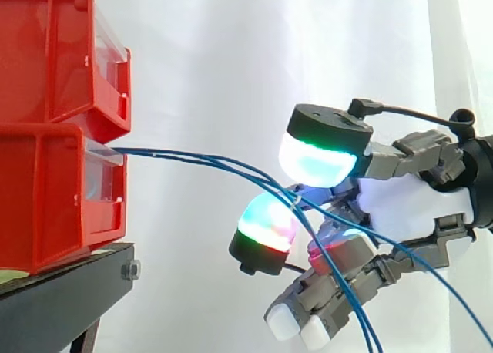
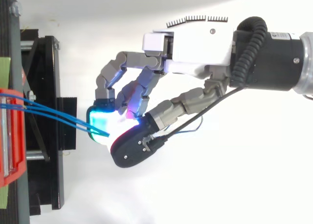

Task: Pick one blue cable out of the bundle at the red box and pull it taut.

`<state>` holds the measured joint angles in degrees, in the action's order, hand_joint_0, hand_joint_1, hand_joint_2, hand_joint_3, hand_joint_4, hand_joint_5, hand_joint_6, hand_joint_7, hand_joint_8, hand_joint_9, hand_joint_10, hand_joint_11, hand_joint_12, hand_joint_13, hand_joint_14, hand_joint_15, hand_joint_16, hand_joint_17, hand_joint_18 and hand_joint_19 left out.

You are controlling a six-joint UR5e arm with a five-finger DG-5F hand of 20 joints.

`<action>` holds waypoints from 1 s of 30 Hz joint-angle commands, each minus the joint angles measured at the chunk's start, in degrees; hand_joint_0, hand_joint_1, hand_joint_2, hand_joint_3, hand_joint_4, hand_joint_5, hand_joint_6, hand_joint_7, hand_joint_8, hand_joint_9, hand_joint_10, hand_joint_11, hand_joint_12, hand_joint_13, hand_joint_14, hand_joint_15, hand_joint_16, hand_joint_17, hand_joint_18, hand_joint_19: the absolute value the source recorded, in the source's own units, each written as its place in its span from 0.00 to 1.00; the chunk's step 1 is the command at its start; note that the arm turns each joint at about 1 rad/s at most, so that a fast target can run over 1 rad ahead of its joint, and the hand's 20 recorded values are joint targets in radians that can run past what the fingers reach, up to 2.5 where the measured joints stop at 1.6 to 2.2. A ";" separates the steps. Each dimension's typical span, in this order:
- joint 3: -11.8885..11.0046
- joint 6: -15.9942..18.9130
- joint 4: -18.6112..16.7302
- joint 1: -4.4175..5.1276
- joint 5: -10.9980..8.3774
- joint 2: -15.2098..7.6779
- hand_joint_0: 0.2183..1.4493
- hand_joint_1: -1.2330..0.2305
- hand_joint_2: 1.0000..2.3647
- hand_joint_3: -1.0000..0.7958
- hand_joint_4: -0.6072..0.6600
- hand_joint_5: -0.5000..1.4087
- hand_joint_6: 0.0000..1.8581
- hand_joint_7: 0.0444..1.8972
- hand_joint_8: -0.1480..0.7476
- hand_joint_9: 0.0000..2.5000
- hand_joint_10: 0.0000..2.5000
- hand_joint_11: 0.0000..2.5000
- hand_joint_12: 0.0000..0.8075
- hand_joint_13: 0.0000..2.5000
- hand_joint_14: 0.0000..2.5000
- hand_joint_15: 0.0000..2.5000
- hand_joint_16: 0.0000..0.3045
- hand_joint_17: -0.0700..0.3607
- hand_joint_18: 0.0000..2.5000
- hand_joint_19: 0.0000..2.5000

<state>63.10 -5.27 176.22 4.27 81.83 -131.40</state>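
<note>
Bins: I count two, an upper red bin stacked on the lower red bin, both on a black stand.
Cables: three blue cables leave the front of the lower red bin side by side.
Cable axis: the long run points straight away from the lower red bin's front, close to level and bowing gently downward. At the far end the strands drop steeply, well apart from the bin.
Hand: one hand, out in front of the lower red bin at about its height, fingers curled inward.
Grip: two glowing pads stand apart above and below the blue cables at the far end of the run. I cannot tell how many strands sit in the gap.
Backdrop: white curtain behind the lower red bin.
</note>
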 commanded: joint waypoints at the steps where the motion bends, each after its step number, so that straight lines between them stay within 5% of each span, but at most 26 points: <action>1: -0.08 0.00 0.00 0.04 -0.01 0.00 0.22 0.29 0.00 0.28 0.57 0.17 0.47 0.37 0.60 0.40 0.06 0.46 0.49 0.27 0.00 0.13 0.18 0.44 0.25 0.13; 8: 0.01 0.00 0.00 0.04 -0.01 0.00 0.30 0.28 0.00 0.28 0.56 0.16 0.44 0.36 0.57 0.37 0.00 0.46 0.45 0.25 0.00 0.12 0.16 0.42 0.23 0.13; 22: -0.08 0.17 0.09 0.13 -0.10 0.00 0.33 0.30 0.01 0.46 0.52 0.17 0.48 0.39 0.58 0.36 0.00 0.43 0.45 0.23 0.00 0.12 0.16 0.42 0.22 0.13; 30: 0.01 0.17 0.00 0.04 -0.01 0.00 0.33 0.29 0.01 0.45 0.53 0.16 0.49 0.38 0.57 0.35 0.00 0.42 0.45 0.23 0.00 0.12 0.16 0.42 0.22 0.13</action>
<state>63.09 -5.11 176.23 4.37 81.82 -131.39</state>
